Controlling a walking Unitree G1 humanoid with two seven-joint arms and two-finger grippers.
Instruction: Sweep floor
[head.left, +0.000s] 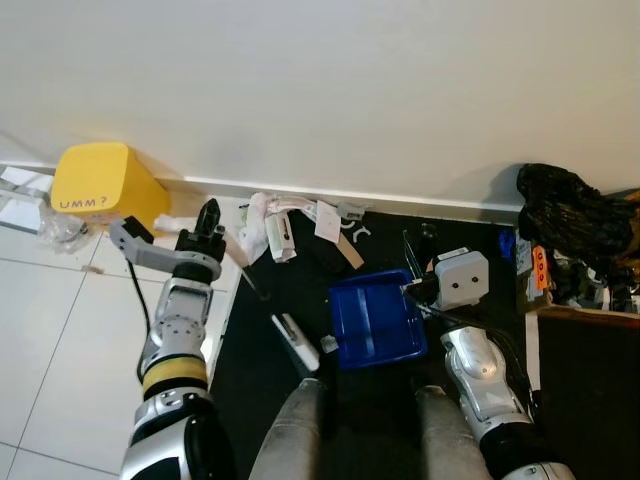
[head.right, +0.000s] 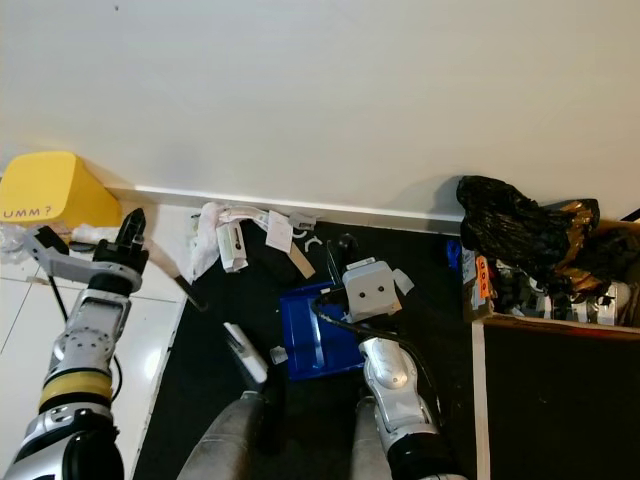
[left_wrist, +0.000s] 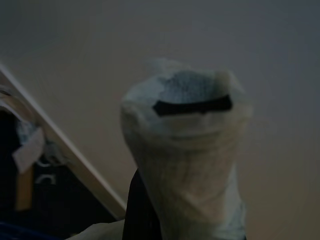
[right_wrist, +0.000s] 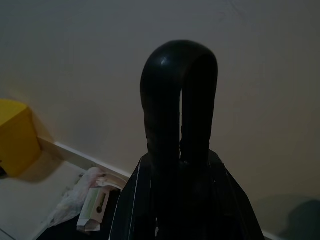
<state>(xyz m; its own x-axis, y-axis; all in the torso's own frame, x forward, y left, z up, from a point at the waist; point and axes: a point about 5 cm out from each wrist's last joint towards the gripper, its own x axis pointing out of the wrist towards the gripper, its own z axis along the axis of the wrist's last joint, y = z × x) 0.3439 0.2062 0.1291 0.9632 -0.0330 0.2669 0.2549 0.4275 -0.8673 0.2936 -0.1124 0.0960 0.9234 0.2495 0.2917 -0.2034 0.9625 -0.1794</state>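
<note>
A white wall (head.left: 330, 80) with a pale baseboard (head.left: 400, 197) runs across the far side of the room, where white floor tiles (head.left: 50, 340) on the left meet a black mat (head.left: 300, 300) on the right. A yellow bin (head.left: 95, 185) marked "UMM?" stands in the far left corner, and a black plastic bag (head.left: 570, 215) is heaped at the far right. Scraps of paper and wrappers (head.left: 285, 225) lie strewn along the baseboard, at the mat's far edge.

The left gripper (head.left: 208, 232) hovers over the tile-mat seam just left of the litter, its fingers pressed together on a white-wrapped handle (left_wrist: 190, 150), whose dark shaft (head.left: 250, 275) slants right and nearer across the mat. The right gripper (head.right: 338, 262) sits beyond a blue dustpan (head.left: 375, 318), which lies flat on the mat near the robot's legs, just short of the litter; its fingers are clamped on the dustpan's black looped handle (right_wrist: 180, 100). A small white object (head.left: 296, 342) lies left of the pan.
</note>
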